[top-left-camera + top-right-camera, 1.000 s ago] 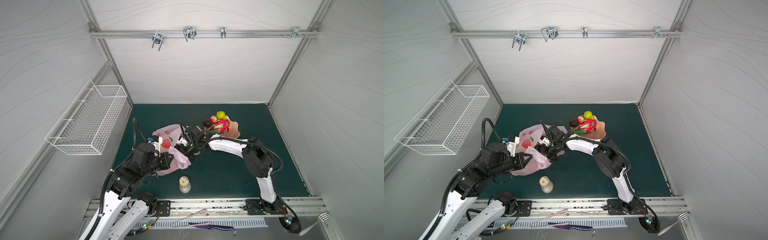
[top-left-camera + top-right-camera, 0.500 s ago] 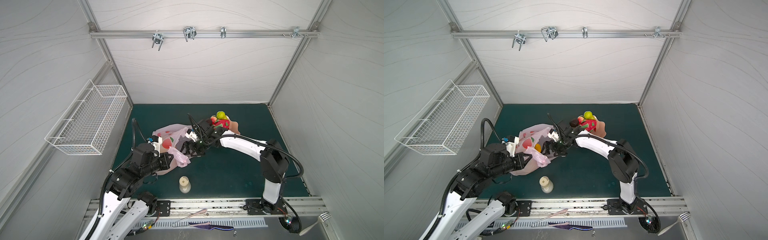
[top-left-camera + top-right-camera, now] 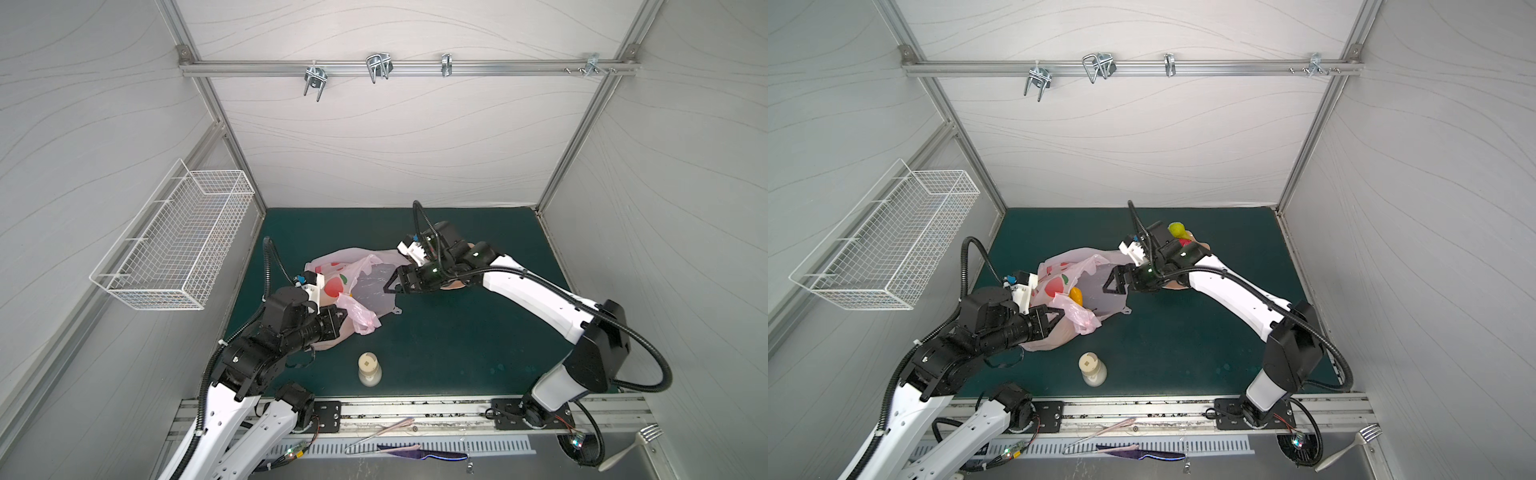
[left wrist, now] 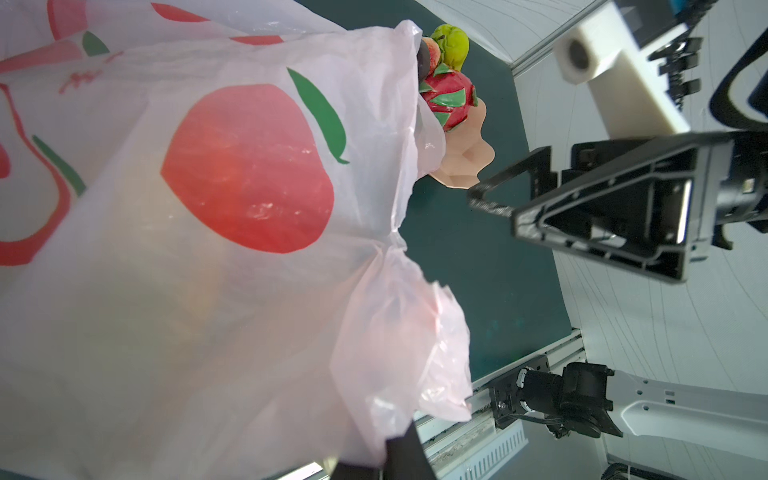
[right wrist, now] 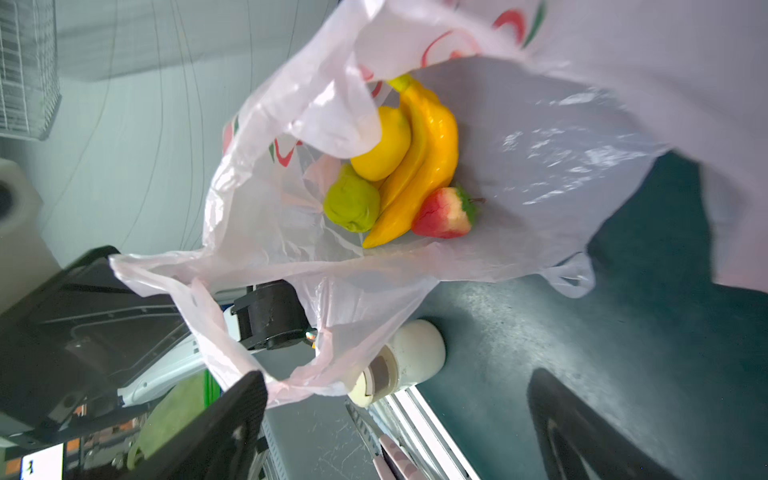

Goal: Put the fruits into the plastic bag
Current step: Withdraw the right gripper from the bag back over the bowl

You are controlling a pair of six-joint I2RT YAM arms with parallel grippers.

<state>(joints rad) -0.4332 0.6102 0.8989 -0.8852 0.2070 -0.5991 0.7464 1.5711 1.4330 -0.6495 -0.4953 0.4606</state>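
The pink plastic bag (image 3: 332, 266) (image 3: 1059, 270) lies left of centre with its mouth toward the right. My left gripper (image 3: 340, 312) (image 3: 1059, 312) (image 4: 386, 455) is shut on its loop handle (image 3: 361, 318) and holds it up. Inside lie yellow bananas (image 5: 428, 158) (image 3: 1076, 294), a lemon (image 5: 382, 145), a green pear (image 5: 351, 203) and a strawberry (image 5: 444, 212). My right gripper (image 3: 392, 282) (image 3: 1111, 283) (image 5: 399, 424) stands open and empty at the bag's mouth. More fruits, a pear (image 3: 1177, 229) (image 4: 453, 41) and a red one (image 4: 446, 97), sit on the peach dish (image 4: 465, 153) behind my right wrist.
A cream bottle (image 3: 369, 368) (image 3: 1093, 369) (image 5: 411, 357) stands on the green mat near the front, below the bag. A white wire basket (image 3: 178, 241) hangs on the left wall. A knife (image 3: 415, 451) and a fork (image 3: 631, 449) lie on the front ledge.
My right gripper has drawn back to the right, out of the bag's mouth, and its elbow has swung right. The left gripper has kept its hold on the handle.
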